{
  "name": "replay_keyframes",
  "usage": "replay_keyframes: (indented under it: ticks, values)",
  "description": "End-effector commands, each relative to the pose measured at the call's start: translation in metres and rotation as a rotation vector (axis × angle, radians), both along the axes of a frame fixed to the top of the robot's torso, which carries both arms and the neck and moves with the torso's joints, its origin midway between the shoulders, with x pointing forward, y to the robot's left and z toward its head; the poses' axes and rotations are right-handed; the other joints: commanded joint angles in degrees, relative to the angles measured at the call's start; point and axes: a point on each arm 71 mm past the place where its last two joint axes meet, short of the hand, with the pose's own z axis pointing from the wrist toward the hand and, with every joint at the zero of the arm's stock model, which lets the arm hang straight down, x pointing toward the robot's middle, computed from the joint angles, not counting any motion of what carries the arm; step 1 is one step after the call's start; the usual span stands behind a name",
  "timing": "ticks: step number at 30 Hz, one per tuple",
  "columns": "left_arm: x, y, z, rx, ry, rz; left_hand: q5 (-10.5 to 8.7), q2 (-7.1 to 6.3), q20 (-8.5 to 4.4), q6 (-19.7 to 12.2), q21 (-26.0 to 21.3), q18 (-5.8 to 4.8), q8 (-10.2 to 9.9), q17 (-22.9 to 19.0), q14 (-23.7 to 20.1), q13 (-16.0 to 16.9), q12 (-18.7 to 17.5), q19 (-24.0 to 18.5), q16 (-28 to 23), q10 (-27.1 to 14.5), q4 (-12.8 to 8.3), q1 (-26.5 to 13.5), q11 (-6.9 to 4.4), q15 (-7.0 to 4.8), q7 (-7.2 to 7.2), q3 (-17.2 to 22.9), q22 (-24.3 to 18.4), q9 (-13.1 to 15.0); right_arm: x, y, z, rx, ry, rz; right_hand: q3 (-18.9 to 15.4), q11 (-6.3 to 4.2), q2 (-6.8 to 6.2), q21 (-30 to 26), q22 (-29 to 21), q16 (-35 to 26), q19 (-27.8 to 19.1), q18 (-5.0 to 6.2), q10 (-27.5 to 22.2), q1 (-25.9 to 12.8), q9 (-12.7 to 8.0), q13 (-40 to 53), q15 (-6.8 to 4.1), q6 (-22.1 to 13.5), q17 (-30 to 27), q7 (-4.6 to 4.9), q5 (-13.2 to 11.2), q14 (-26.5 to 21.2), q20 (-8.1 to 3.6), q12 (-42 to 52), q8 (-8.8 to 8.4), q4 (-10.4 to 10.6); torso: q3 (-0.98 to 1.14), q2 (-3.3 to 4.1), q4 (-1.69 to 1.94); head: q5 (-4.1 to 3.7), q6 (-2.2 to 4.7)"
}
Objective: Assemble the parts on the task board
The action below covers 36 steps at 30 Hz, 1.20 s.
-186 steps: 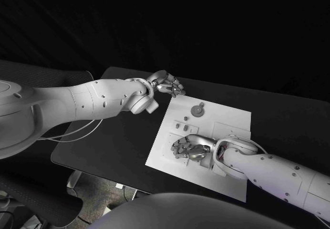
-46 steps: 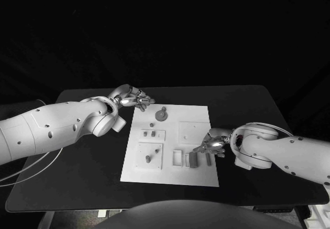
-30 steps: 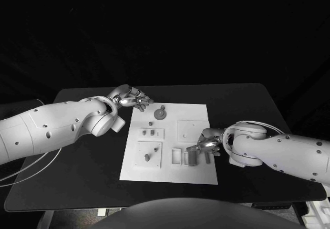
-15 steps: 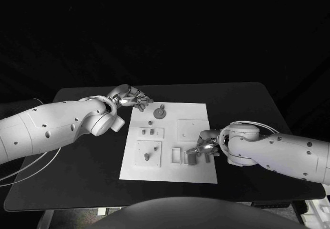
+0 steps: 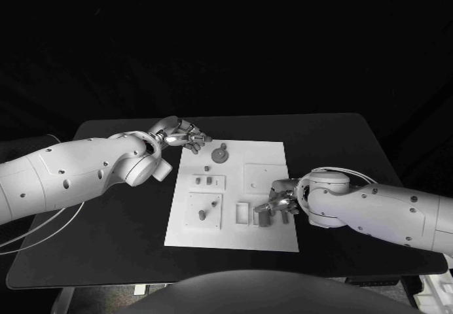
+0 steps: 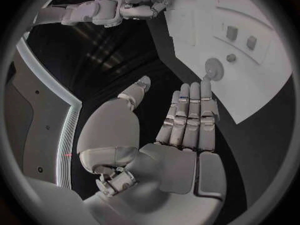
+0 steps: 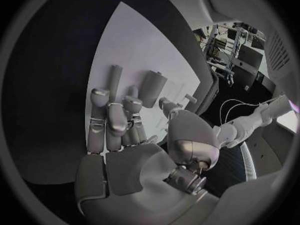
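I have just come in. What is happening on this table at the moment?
A two-armed robot is working at a white task board on a black table. Its right hand is over the near right part of the board, fingers beside the small grey parts there; whether it holds one cannot be told. Its left hand hovers at the board's far left corner, fingers extended and holding nothing, near a round disc part.
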Motion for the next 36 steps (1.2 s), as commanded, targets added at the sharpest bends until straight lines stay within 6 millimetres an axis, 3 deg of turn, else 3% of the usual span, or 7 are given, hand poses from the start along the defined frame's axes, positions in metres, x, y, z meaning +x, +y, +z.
replay_keyframes:
  ticks: [1,8,11,13,20,24,36]
  values:
    - [-0.001,-0.002,0.000,-0.002,0.012,-0.020,-0.29,-0.04,0.14,-0.14,-0.22,0.79,0.28,0.06,-0.34,0.06,-0.21,-0.38,-0.20,-0.37,0.07,-0.63,-0.11,-0.01,-0.01,-0.22,0.08,-0.06,-0.006,-0.002,-0.012,-0.023,0.051,-0.004,-0.55,0.22,0.35,0.45,1.22,-0.11,-0.50,3.59,-0.44,1.13,-6.96,-0.15,-0.26,-0.27,-0.15,0.12,0.26,0.22,0.22,0.27,-0.65,-0.17,0.03,0.01,-0.02,0.07,0.00]
    - [-0.001,-0.001,0.000,0.001,0.013,-0.019,-0.34,-0.03,0.14,-0.13,-0.23,0.80,0.30,0.08,-0.33,0.07,-0.22,-0.38,-0.22,-0.37,0.09,-0.65,-0.11,-0.01,-0.02,-0.23,0.09,-0.07,-0.008,0.000,-0.014,0.009,0.086,-0.027,-1.83,0.25,1.78,0.71,1.18,-0.40,-0.81,3.59,-0.52,4.10,-7.02,-0.38,-0.21,0.20,-0.56,0.13,4.92,0.05,0.60,0.29,-0.91,-2.83,0.01,-0.02,-0.03,0.17,0.00]
    - [-0.001,-0.001,0.000,0.002,0.014,-0.019,-0.36,-0.03,0.14,-0.12,-0.23,0.80,0.30,0.09,-0.33,0.07,-0.23,-0.39,-0.23,-0.37,0.08,-0.65,-0.11,-0.01,-0.02,-0.23,0.09,-0.07,-0.007,0.000,-0.015,0.013,0.087,-0.037,-2.55,0.31,2.51,0.79,1.14,-0.53,-0.93,3.59,-0.57,5.25,-7.07,-0.51,-0.14,0.30,-0.70,0.19,6.46,-0.01,0.86,0.29,-1.11,-5.33,0.02,-0.02,-0.03,0.09,0.00]
    - [-0.001,-0.001,0.000,0.003,0.014,-0.019,-0.37,-0.03,0.14,-0.12,-0.24,0.81,0.31,0.09,-0.34,0.08,-0.23,-0.39,-0.24,-0.37,0.08,-0.63,-0.11,-0.01,-0.03,-0.22,0.09,-0.07,-0.007,0.000,-0.016,0.014,0.088,-0.045,-2.72,0.36,3.53,0.82,1.09,-0.64,-0.96,3.59,-0.56,5.99,-7.10,-0.62,-0.08,0.41,-0.83,0.22,9.73,-0.07,1.08,0.32,-1.26,-7.94,0.02,-0.03,-0.02,0.06,0.00]
    - [-0.001,-0.001,0.000,0.006,0.015,-0.018,-0.39,-0.01,0.13,-0.11,-0.25,0.82,0.32,0.11,-0.34,0.09,-0.25,-0.40,-0.26,-0.37,0.04,-0.58,-0.11,-0.01,-0.04,-0.21,0.10,-0.07,-0.006,-0.004,-0.017,0.024,0.092,-0.084,-2.27,0.43,6.04,0.69,0.93,-1.05,-0.86,3.59,-0.43,6.65,-7.16,-0.99,0.02,1.09,-1.30,0.24,9.95,-0.11,1.77,0.35,-1.49,-16.21,-0.03,-0.04,-0.01,-0.02,0.00]
    - [0.000,0.000,0.000,0.008,0.015,-0.016,-0.40,-0.01,0.13,-0.11,-0.25,0.83,0.32,0.11,-0.34,0.09,-0.25,-0.40,-0.27,-0.37,0.03,-0.56,-0.11,-0.01,-0.04,-0.20,0.11,-0.08,-0.005,-0.008,-0.017,0.053,0.108,-0.132,-1.17,0.31,7.28,0.51,0.84,-1.27,-0.55,3.59,-0.26,5.20,-7.19,-1.26,-0.02,1.62,-1.53,0.18,10.03,-0.02,1.95,0.36,-1.60,-19.23,0.00,-0.03,-0.01,0.02,0.00]
    - [0.001,0.003,-0.001,0.014,0.015,-0.010,-0.44,0.02,0.14,-0.11,-0.27,0.83,0.33,0.15,-0.34,0.11,-0.28,-0.41,-0.30,-0.37,-0.02,-0.50,-0.11,-0.01,-0.04,-0.19,0.13,-0.09,-0.008,-0.017,-0.007,0.164,0.159,-0.235,0.37,0.14,8.06,0.43,0.87,-1.37,-0.23,3.59,-0.01,4.39,-7.08,-1.46,-0.13,2.33,-1.44,-0.01,10.05,0.21,1.98,0.49,-1.52,-21.20,0.01,-0.05,-0.06,0.22,0.00]
